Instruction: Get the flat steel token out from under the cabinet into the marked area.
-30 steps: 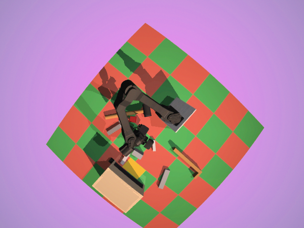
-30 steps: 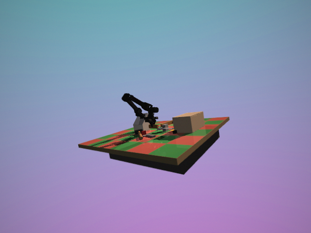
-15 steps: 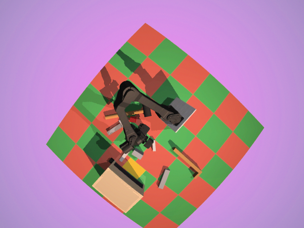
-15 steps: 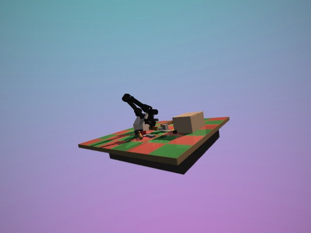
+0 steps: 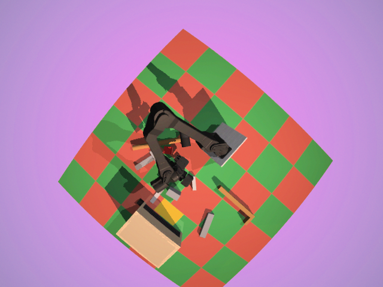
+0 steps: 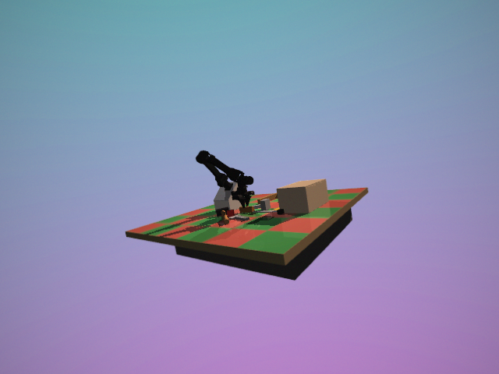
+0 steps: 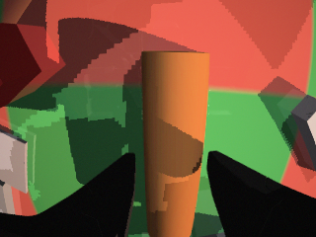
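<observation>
My gripper [image 6: 245, 206] [image 7: 172, 161] is open around an orange handle [image 6: 246, 209] [image 7: 173, 99], with a narrow gap on each side of it in the wrist view. In the top view my hand hides the fingers and handle. A light bar [image 5: 155, 197], seemingly the tool's shaft, sticks out from under my hand toward the cabinet. The tan cabinet [image 5: 148, 239] [image 6: 300, 197] has dark vent slots [image 5: 162, 219] low on its front. The yellow marked area [image 5: 168, 211] lies in front of it. I cannot make out the token in any view.
A grey block [image 5: 173, 194] [image 6: 264, 203] stands near the yellow area. A white piece [image 5: 194, 183] lies beside my hand. A red block [image 5: 167, 150] [image 7: 20, 64] and an orange stick [image 5: 139, 147] lie behind it. A grey bar [image 5: 206, 225] and an orange hooked stick [image 5: 235, 202] lie right.
</observation>
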Available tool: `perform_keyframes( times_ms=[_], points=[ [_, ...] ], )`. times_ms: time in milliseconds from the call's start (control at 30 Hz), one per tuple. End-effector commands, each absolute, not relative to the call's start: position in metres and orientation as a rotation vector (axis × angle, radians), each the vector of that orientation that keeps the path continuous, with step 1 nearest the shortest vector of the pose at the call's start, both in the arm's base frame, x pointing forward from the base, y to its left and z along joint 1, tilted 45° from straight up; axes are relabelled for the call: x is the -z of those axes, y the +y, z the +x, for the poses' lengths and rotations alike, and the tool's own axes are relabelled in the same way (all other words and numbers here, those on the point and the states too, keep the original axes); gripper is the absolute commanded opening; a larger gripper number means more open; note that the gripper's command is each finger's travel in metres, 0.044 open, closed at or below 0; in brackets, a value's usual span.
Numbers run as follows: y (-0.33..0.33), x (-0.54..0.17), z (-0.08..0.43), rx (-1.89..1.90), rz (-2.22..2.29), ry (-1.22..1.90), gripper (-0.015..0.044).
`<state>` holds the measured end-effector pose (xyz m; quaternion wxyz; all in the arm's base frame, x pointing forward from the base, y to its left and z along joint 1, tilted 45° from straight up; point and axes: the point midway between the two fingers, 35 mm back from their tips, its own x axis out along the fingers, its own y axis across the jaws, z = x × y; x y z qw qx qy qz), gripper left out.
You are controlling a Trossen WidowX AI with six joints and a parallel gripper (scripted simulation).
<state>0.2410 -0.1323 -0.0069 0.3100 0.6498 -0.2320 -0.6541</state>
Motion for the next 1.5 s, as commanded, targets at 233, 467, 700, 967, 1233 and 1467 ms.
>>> perform_keyframes(
  times_ms=[233, 467, 700, 967, 1233, 1467],
  points=[
    [-0.134, 0.009, 0.241, 1.723, 1.722, -0.612, 0.0270],
    [-0.151, 0.022, 0.245, 1.722, 1.728, -0.622, 0.0270],
    [-0.152, 0.022, 0.242, 1.723, 1.728, -0.623, 0.0270],
    [-0.153, 0.026, 0.230, 1.724, 1.723, -0.617, 0.0270],
    [-0.154, 0.025, 0.230, 1.721, 1.722, -0.625, 0.0191],
    [-0.154, 0.025, 0.230, 1.721, 1.722, -0.625, 0.0125]
  ],
)
